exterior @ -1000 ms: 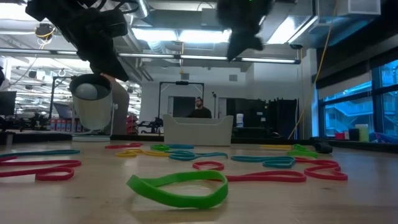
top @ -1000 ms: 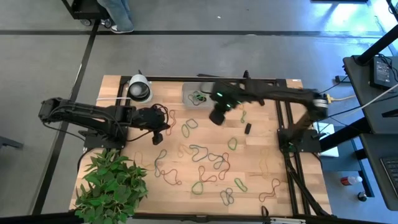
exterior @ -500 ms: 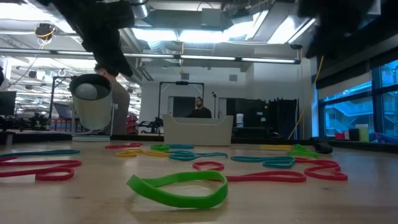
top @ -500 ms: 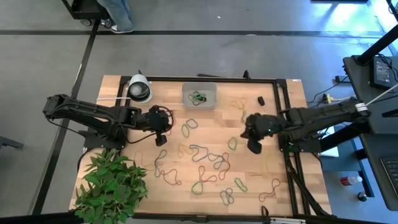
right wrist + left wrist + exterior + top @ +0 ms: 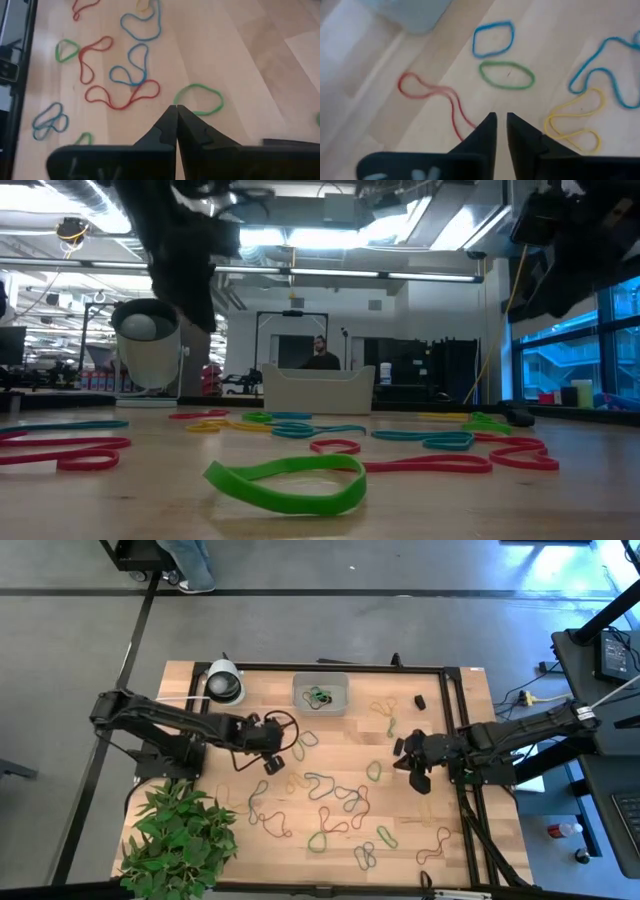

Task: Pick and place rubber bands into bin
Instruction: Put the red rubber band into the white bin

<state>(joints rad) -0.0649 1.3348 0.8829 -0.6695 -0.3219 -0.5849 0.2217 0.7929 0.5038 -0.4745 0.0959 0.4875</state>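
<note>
The left gripper (image 5: pixel 268 753) is hovering over the tabletop (image 5: pixel 450 810) left of centre in the high view, its jaws parted by a narrow gap and holding nothing. Its wrist view shows a green rubber band (image 5: pixel 507 75) lying just ahead of the tips, long axis crosswise to the jaws, with a red band (image 5: pixel 436 98) running up beside one finger; which of the two it is aiming for is hard to judge. The bin (image 5: pixel 321 693) is sitting upper centre, already holding a few bands. The left arm is reaching in low from the left edge. The right gripper (image 5: pixel 416 762) is waiting at centre right, jaws clenched and empty, a green loop (image 5: pixel 199 98) just ahead.
</note>
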